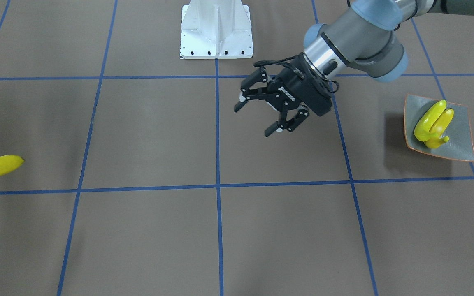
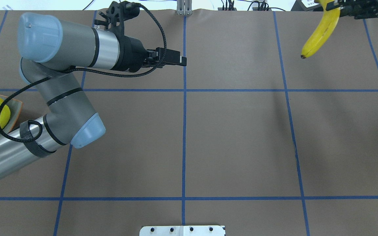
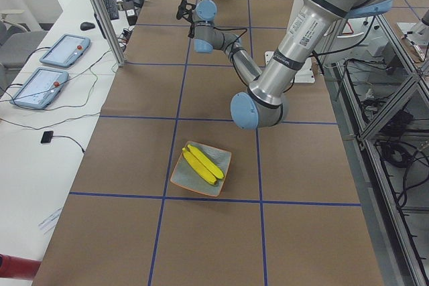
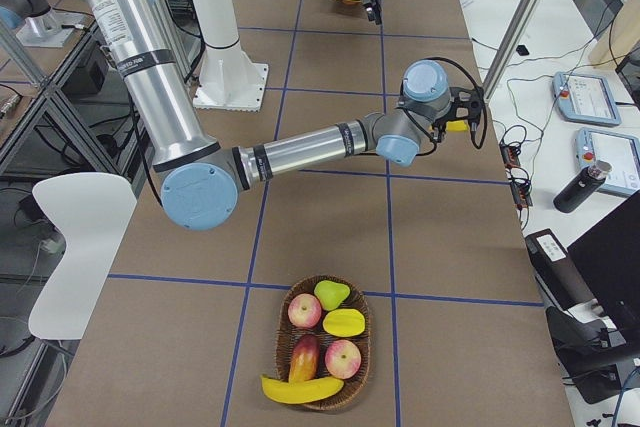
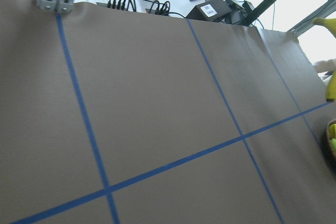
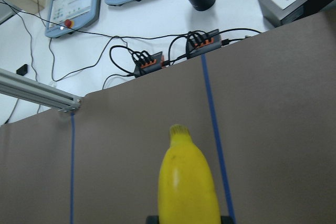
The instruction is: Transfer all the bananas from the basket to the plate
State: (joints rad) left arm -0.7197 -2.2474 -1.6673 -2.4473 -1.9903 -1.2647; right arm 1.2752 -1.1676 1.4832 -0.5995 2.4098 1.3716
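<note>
From the camera facing the robot I get my clearest look at the left tool (image 1: 254,120). Its black linkage fingers are spread wide with nothing between them, and it is raised off the bench (image 2: 235,137) near the middle. The overhead camera sees that tool almost edge-on, so the spread hardly reads there. The right tool (image 2: 332,4) falls outside the facing view, which catches only the blunt end of the third banana (image 2: 320,32) at its left edge. Overhead, I see the right tool at the far right corner, closed on that banana's middle. The fruit hangs curved, glossy and yellow, ending in a dark tip. The right wrist camera shows the banana's smooth skin pinched between two black fingertips at the bottom edge. Two bananas (image 1: 432,121) lie side by side, both bright yellow, on the plate (image 1: 461,131). The plate is a square, shallow grey dish with a thin orange rim and upturned corners, at my left end of the bench. Overhead, the left arm hides part of it. The right-end camera shows the fourth banana (image 4: 300,389), lying along the near edge of the oval woven basket (image 4: 283,342) beside apples (image 4: 343,357) and a pear (image 4: 332,294). The bench is covered in matte brown paper gridded with blue tape (image 2: 184,131).
</note>
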